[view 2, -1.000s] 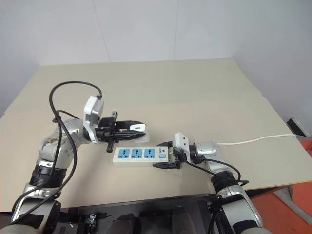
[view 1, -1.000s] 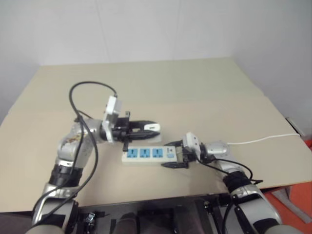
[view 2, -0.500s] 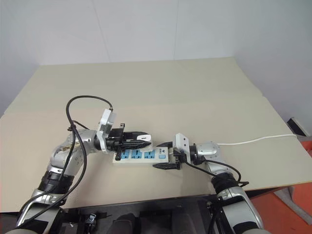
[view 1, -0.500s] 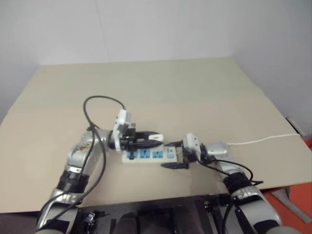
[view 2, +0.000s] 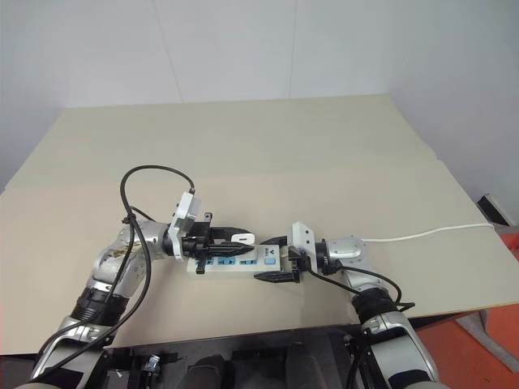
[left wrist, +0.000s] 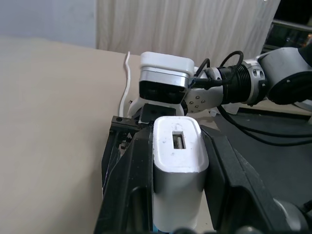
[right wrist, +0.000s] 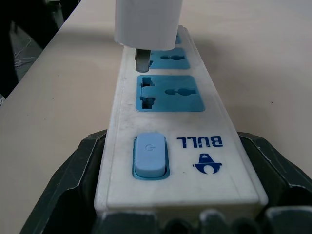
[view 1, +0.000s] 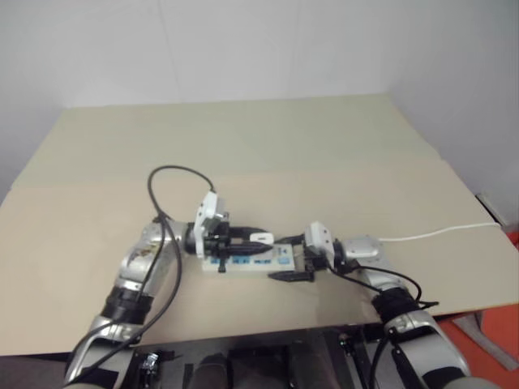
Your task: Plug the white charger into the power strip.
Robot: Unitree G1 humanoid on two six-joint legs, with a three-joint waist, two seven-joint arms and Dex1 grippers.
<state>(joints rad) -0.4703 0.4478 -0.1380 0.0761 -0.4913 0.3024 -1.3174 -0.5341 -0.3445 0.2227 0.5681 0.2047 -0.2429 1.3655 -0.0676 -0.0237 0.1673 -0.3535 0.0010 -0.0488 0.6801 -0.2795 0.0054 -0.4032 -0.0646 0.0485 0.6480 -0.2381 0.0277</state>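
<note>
- One white charger point(left wrist: 176, 165) sits pinched between the two black fingers point(left wrist: 131, 190) of the left gripper point(view 1: 253, 239), its flat top face with a small slot turned toward the left wrist camera.
- In the right wrist view the charger point(right wrist: 147, 22) hangs just above the power strip point(right wrist: 175, 141), over the blue socket nearest the switch, with a metal prong showing beneath it, still in the air above that socket's face; the prong has not yet entered the slot.
- From the head views the charger is a small white tip at the end of the left gripper's fingers, above the strip's blue sockets.
- The power strip point(view 2: 235, 261) lies flat on the beige table point(view 2: 243, 146), long side running left to right, near the table's front edge.
- Its switch end, with a pale blue button point(right wrist: 150, 156) and a printed logo, is clamped between the fingers of the right gripper point(view 2: 276, 259), one black finger on each long side of the bar.
- A thin white cable point(view 2: 422, 235) trails along the table toward the right edge.
- A black cable point(view 2: 150, 182) loops up over the left arm.
</note>
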